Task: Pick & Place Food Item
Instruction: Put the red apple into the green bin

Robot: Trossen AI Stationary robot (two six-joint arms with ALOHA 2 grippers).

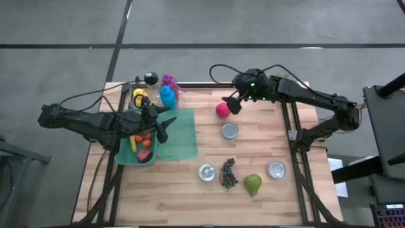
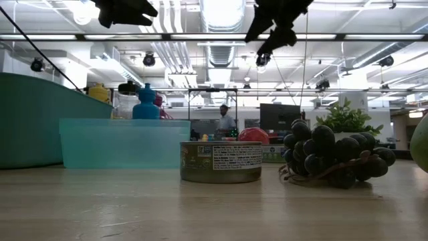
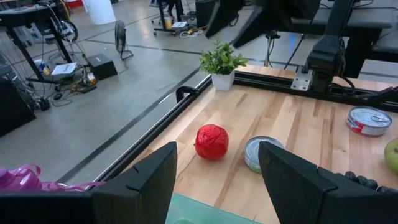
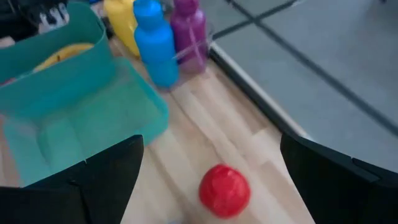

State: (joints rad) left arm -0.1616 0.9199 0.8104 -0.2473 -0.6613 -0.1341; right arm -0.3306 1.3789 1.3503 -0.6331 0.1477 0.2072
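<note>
A red ball-shaped food item [image 1: 222, 110] [image 4: 225, 190] rests on the wooden table at the far middle. My right gripper [image 1: 231, 104] [image 4: 211, 143] hangs open above it, slanting down, touching nothing. A teal bin [image 1: 126, 154] at the left holds a banana and several small red and orange foods. An open teal tray with raised sides stands beside it. My left gripper [image 1: 166, 128] [image 3: 217, 168] hovers open over the bin's right edge, nothing between its fingers. Dark grapes [image 1: 228, 174] and a green pear [image 1: 253, 184] lie near the front.
Three tins stand on the table: one in the middle [image 1: 230, 131], one front centre [image 1: 207, 172], one front right [image 1: 276, 170]. Yellow [image 1: 140, 96], blue [image 1: 167, 96] and purple [image 1: 169, 82] bottles stand at the far left. A small potted plant [image 3: 221, 62] sits at the right edge.
</note>
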